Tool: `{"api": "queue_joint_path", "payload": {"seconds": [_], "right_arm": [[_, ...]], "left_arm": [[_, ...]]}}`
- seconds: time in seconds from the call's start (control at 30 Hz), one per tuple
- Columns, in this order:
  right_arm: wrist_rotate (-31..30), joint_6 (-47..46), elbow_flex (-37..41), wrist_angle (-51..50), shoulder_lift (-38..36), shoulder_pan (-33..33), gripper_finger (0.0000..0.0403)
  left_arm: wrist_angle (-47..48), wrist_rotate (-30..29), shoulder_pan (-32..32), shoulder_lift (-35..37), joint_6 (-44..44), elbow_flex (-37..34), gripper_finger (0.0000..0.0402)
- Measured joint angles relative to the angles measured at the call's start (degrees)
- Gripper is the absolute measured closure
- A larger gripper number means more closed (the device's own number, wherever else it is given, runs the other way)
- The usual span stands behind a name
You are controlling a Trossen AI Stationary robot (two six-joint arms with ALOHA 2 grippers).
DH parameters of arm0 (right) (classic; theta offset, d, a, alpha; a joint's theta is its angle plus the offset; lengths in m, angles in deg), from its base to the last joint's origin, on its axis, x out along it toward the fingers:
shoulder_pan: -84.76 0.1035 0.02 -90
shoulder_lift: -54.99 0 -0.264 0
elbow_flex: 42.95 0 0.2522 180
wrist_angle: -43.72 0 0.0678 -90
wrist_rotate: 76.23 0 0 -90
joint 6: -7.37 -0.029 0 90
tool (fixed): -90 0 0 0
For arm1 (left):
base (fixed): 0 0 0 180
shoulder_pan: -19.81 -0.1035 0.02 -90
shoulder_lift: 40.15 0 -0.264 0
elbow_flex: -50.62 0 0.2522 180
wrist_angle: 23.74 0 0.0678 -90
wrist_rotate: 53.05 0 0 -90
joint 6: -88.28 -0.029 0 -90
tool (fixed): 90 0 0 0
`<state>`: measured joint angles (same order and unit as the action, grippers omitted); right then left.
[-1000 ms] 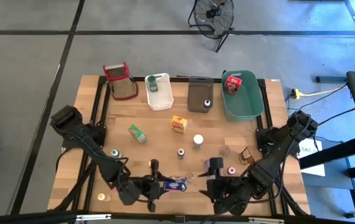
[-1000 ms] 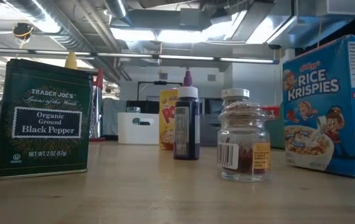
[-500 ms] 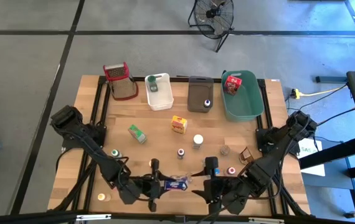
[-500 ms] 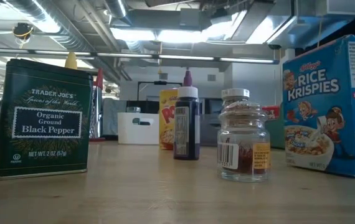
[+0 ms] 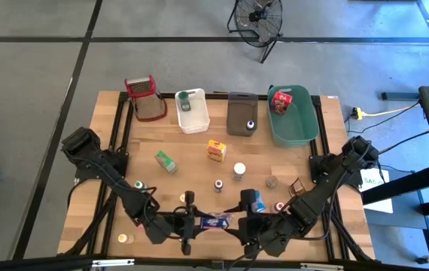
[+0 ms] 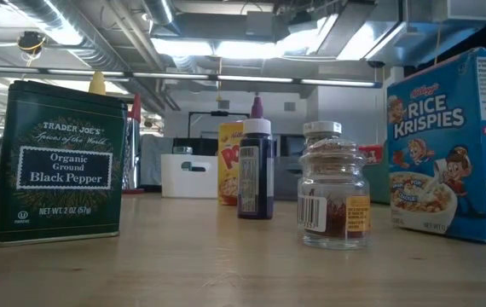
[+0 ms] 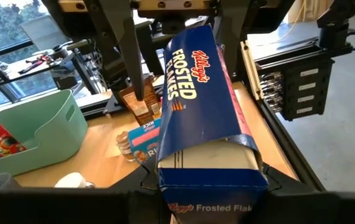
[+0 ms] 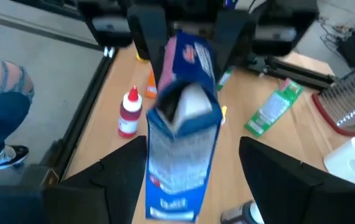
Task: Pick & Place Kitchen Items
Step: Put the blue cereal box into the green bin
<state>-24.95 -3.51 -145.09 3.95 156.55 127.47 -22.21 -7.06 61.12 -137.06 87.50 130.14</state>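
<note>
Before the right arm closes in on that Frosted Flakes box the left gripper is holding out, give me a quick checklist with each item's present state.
1. Left gripper shut on the Frosted Flakes box: ok.
2. Right gripper open, fingers either side of the box's far end: ok.
3. Box lined up between the right fingers: ok, roughly centred in the right wrist view.
4. Box held off the table: ok.
5. Neighbours clear: ok, a small Rice Krispies box stands well below the right gripper.
6. Green tub has room: ok, only a red box inside.

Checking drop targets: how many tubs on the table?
3, along the table's far edge: white tub, grey tub, green tub, left to right. None look hidden.
</note>
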Motion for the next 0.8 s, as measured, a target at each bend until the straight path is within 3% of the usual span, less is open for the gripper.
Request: {"api": "queue_joint_path", "payload": {"seconds": [0.23,0.8], "right_arm": [[3.2,2.8,0.0,2.0,0.1,-0.9,0.0146],[3.6,4.9,0.0,2.8,1.5,-2.2,0.0154]], "left_arm": [[-0.4,0.1,-1.1,0.0,0.0,0.0,0.0292],[-1.7,2.2,-2.5,0.0,0.1,0.0,0.0292]]}}
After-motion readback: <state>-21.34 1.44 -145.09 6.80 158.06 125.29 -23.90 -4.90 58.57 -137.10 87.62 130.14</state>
